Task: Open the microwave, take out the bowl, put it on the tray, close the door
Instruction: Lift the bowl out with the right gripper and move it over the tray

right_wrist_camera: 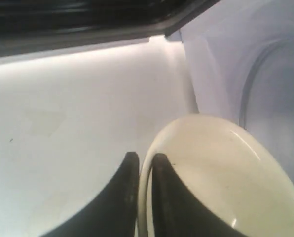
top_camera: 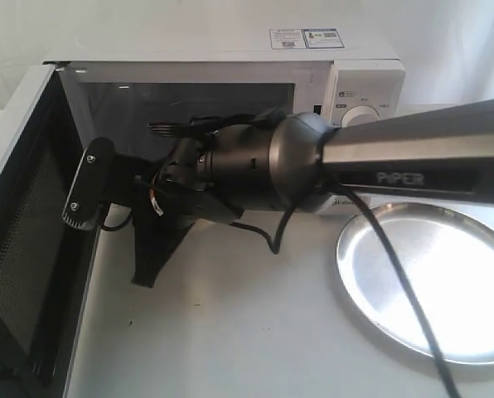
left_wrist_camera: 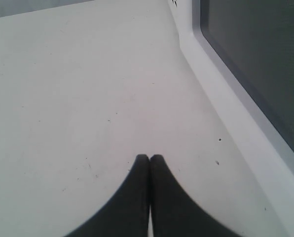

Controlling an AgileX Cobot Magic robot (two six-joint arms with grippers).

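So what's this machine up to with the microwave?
The microwave has its door swung wide open. The right arm stretches across toward the opening, and the right gripper pinches the rim of the cream bowl, one finger inside and one outside. The bowl is not yet on the silver tray, which sits on the table. The left gripper is shut on nothing, hovering beside the door.

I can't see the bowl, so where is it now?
The right wrist view shows the bowl, its rim pinched by the right gripper; in the exterior view that arm, reaching toward the open microwave, hides it.
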